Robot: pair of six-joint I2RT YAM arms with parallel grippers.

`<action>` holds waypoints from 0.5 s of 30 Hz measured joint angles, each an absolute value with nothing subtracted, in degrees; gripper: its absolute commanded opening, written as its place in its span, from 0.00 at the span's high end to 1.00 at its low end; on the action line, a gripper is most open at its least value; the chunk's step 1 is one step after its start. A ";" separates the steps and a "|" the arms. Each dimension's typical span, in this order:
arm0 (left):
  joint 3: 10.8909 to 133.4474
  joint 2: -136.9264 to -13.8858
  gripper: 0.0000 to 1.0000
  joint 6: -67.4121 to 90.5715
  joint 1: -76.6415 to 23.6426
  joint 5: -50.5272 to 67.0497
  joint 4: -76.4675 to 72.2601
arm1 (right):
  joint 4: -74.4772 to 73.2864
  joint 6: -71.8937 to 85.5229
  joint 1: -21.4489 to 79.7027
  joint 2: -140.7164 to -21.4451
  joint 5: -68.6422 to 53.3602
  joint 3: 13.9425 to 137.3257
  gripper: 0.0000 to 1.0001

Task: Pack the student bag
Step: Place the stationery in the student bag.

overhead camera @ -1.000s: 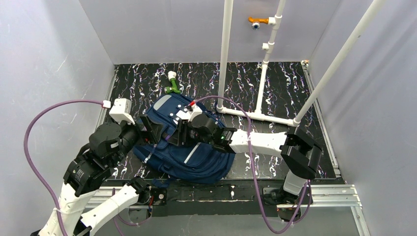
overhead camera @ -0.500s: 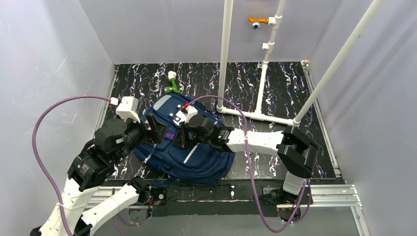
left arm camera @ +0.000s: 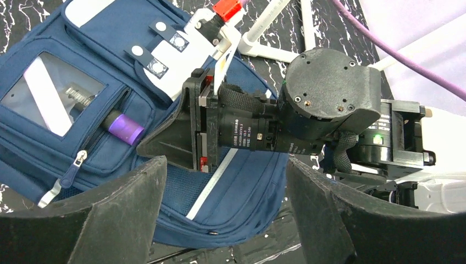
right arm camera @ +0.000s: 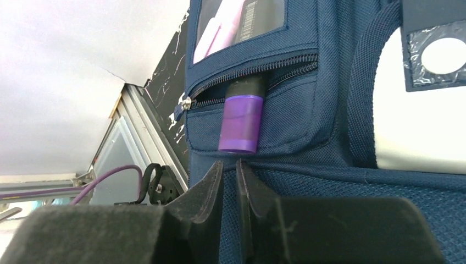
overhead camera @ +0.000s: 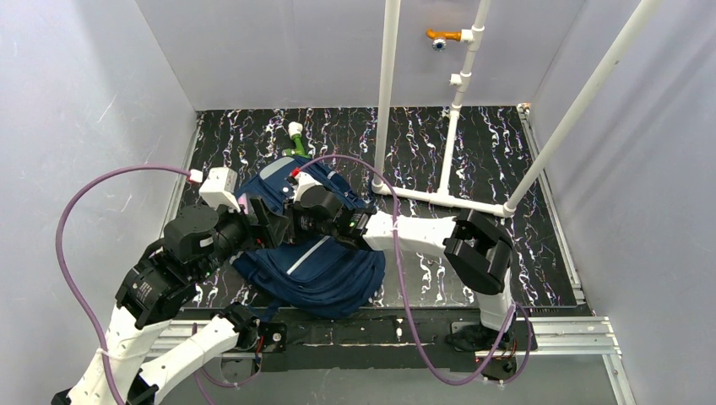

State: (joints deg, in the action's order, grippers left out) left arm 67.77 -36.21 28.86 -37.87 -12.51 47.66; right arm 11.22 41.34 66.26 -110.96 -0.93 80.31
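Observation:
The student bag [overhead camera: 325, 274] lies flat on the dark marbled table, navy with a grey stripe, a white buttoned patch [left arm camera: 176, 55] and a clear window [left arm camera: 52, 93]. A black marker with a purple cap [right arm camera: 240, 122] pokes out of the unzipped front pocket [right arm camera: 286, 118]. My right gripper [right arm camera: 229, 165] lies low over the bag, shut to a thin slit. Nothing is between its fingers, and their tips sit just below the purple cap. My left gripper [left arm camera: 225, 220] hovers open over the bag's lower half and holds nothing. It faces the right gripper.
A green and white object [overhead camera: 295, 142] lies behind the bag. A white pipe frame [overhead camera: 447, 198] stands on the table's right half, and an orange tap [overhead camera: 441, 37] is on the back wall. Grey walls close three sides. A metal rail [overhead camera: 405, 329] runs along the near edge.
My right arm has reached further left across the bag and its jaws have narrowed to a slit. The bag has slid a little left. My left arm rose slightly early on.

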 measured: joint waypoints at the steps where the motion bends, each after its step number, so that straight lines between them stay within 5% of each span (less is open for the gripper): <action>1: 67.77 -36.14 0.22 29.04 -37.87 -12.56 47.83 | 10.92 41.12 66.26 -110.93 -0.78 80.42 0.76; 3: 67.72 -35.90 0.22 29.26 -37.87 -12.73 48.21 | 10.00 40.49 66.28 -110.69 -0.38 80.55 0.77; 7: 67.05 -35.20 0.22 29.63 -37.87 -13.30 48.42 | 8.99 39.07 66.26 -109.06 0.56 79.48 0.99; 15: 67.00 -35.33 0.21 29.43 -37.87 -13.47 48.45 | 8.58 37.12 65.93 -110.34 0.75 81.08 0.99</action>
State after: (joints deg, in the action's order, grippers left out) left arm 67.00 -35.33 29.43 -37.87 -13.47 48.45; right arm 8.58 37.12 65.93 -110.34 0.75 81.08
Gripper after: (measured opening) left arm 0.784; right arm 0.025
